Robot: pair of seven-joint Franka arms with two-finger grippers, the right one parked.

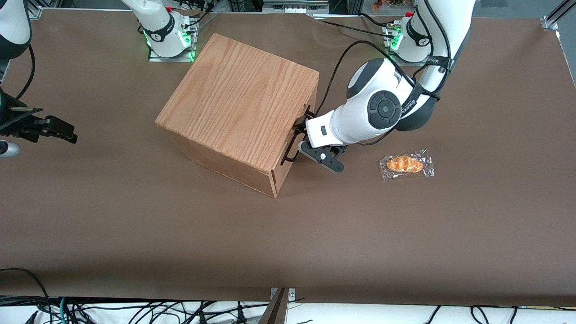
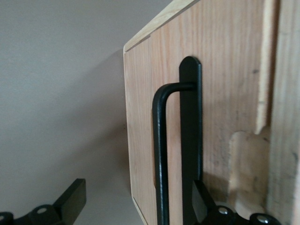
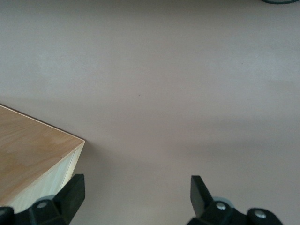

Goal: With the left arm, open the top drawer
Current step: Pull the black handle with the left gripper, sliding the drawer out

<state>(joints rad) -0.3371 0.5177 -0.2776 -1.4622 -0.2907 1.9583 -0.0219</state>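
The oak-grain box casing [image 1: 238, 99] stands mid-table, its drawer side turned toward the working arm's end. The top drawer's flat wood front [image 2: 225, 84] looks flush with the casing, and its thin black bar handle [image 2: 159, 154] [image 1: 291, 150] runs along it. My left arm [image 1: 378, 108] reaches in level with the drawer front. My left gripper [image 1: 300, 135] [image 2: 136, 201] is open at the handle. One black finger [image 2: 201, 204] lies against the drawer front beside the bar. The other finger [image 2: 70, 201] hangs clear of the box, so the bar stands between the two.
A wrapped bread roll [image 1: 406, 164] lies on the brown table [image 1: 288, 243] just beside my arm, nearer the working arm's end. Two green-lit arm bases [image 1: 168, 36] [image 1: 407, 40] stand at the table's edge farthest from the front camera.
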